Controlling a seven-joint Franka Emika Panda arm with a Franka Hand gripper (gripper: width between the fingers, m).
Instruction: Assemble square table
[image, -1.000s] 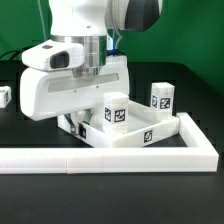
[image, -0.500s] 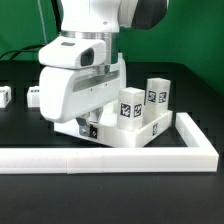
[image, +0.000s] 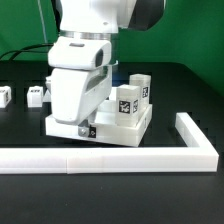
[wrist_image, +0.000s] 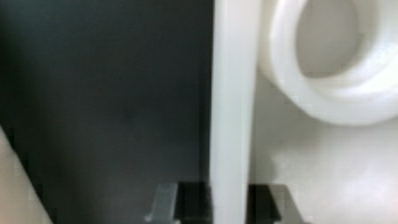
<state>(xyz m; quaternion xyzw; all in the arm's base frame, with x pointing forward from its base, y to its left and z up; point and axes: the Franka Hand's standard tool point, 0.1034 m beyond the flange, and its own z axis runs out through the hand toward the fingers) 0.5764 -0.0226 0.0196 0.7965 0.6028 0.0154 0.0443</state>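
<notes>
Farthest to the exterior view's left of the gripper (image: 88, 129), well apart from it, a small white leg (image: 5, 95) was seen lying on the black table (image: 20, 128). A second small leg (image: 35, 95) lay nearer, just off the arm's white housing on that same side. The gripper itself was lowered to the table's level, under the bulky wrist, at the front edge of the square tabletop (image: 122, 126) in the exterior view.

In the wrist view the jaws were seen drawn narrow, with the tabletop's thin upright rim (wrist_image: 231, 110) clamped between the two dark fingers (wrist_image: 189, 202); the gripper (wrist_image: 230, 192) was thus closed on the tabletop. To one side of the clamped rim dark table and a bit of the pale barrier were shown. To the other side the tray's pale floor and the round collar (wrist_image: 290, 70) of a corner hole were shown.

To the exterior view's right of the gripper, just beside the wrist housing, a tagged block leg (image: 127, 103) was seen upright over the tray. Another tagged leg (image: 144, 88) stood behind it; whether that one rested in the tray or beyond it could not be told.

The tabletop was turned at an angle to the L-shaped barrier (image: 120, 157). The barrier's long run passed in front of the gripper, and its short arm lay well off to the exterior view's right, apart from the tray.
</notes>
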